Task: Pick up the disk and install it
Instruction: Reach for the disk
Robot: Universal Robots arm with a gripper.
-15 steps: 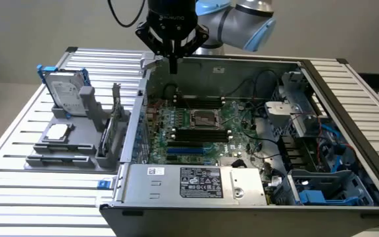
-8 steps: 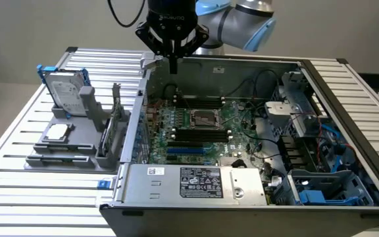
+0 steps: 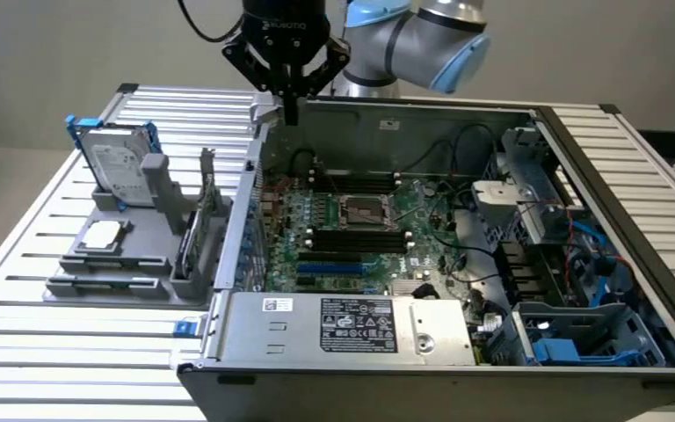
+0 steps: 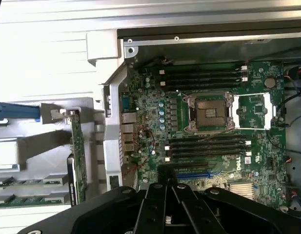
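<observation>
The disk (image 3: 120, 167) stands upright in a grey holder (image 3: 138, 264) at the exterior view's left. It is a silver-grey drive with a white label and blue rails. In the wrist view one blue rail of the disk (image 4: 16, 112) shows beside the case. My gripper (image 3: 292, 112) hangs above the back left corner of the open computer case (image 3: 238, 255), to the right of the disk and well apart from it. Its fingers are shut with nothing between them. In the wrist view the shut gripper (image 4: 169, 197) points down over the motherboard (image 4: 209, 146).
A small square silver chip (image 3: 103, 235) lies on the grey holder, and a green card (image 3: 205, 220) stands upright in it. The case holds a silver power-supply box (image 3: 350, 321), an open processor socket (image 3: 367, 211), cables and a bay with blue parts (image 3: 572, 343). Ribbed table (image 3: 68, 352) surrounds it.
</observation>
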